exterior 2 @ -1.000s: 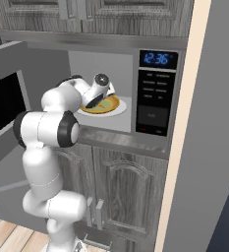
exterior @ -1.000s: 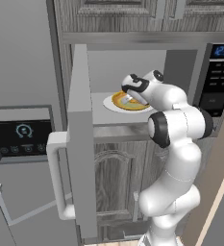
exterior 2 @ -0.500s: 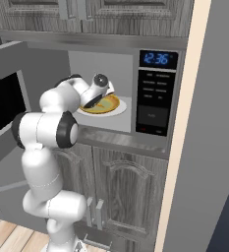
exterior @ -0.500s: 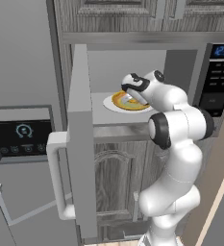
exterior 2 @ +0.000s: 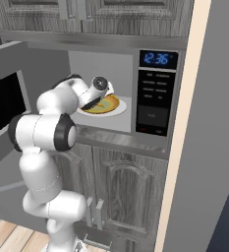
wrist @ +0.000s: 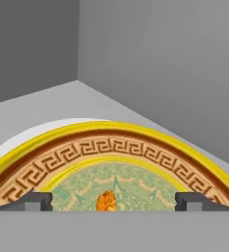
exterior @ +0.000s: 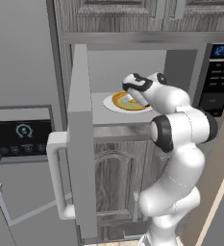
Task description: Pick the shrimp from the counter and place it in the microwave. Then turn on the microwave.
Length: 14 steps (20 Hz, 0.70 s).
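Note:
The microwave (exterior: 218, 79) (exterior 2: 155, 98) stands with its door (exterior: 80, 139) (exterior 2: 5, 106) swung wide to the left. Inside the cavity lies a patterned plate with a yellow rim (exterior: 114, 104) (exterior 2: 117, 110) (wrist: 111, 129). The shrimp (wrist: 106, 202), a tiny orange piece, rests on the plate's green centre. My gripper (exterior: 132, 93) (exterior 2: 94, 103) (wrist: 114, 202) reaches into the cavity just above the plate. It is open, its fingertips (wrist: 35, 201) stand wide on either side of the shrimp, and nothing is held.
A grey fridge panel with a dark dial screen (exterior: 19, 137) sits left of the open door. Wooden cabinet doors (exterior: 118, 182) (exterior 2: 128, 197) are below the microwave and more cabinets above. A pale upright wall edge (exterior 2: 182, 147) bounds the right side.
The arm has hardly shifted over the plate. The jaws stay wide open with the shrimp lying loose between them.

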{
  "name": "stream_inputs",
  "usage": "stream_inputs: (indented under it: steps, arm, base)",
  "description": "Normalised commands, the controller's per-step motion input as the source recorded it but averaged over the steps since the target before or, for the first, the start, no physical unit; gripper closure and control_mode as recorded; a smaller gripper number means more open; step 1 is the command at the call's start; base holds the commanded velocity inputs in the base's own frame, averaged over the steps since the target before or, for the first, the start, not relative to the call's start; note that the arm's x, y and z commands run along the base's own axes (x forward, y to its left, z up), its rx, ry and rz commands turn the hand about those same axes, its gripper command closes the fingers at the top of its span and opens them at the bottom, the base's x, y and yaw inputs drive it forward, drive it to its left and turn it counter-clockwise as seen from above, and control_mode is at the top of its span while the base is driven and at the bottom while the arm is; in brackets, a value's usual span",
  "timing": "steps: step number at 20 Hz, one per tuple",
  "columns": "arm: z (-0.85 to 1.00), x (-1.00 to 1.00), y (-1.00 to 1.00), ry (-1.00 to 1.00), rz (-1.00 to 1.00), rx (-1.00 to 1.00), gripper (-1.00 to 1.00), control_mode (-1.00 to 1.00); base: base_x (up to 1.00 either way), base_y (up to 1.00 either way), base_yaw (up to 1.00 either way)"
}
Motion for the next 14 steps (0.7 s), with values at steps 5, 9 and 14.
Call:
stream_inputs:
  steps: [5, 9, 14]
  arm:
    - [0.23, -0.15, -0.01, 0.00, -0.04, 0.10, -1.00, -1.00]
    - [0.20, -0.19, 0.00, 0.00, -0.05, 0.10, -1.00, -1.00]
    - [0.22, -0.20, 0.00, 0.00, -0.04, 0.08, -1.00, -1.00]
  base:
    - [0.00, 0.00, 0.00]
    - [0.00, 0.00, 0.00]
    - [0.00, 0.00, 0.00]
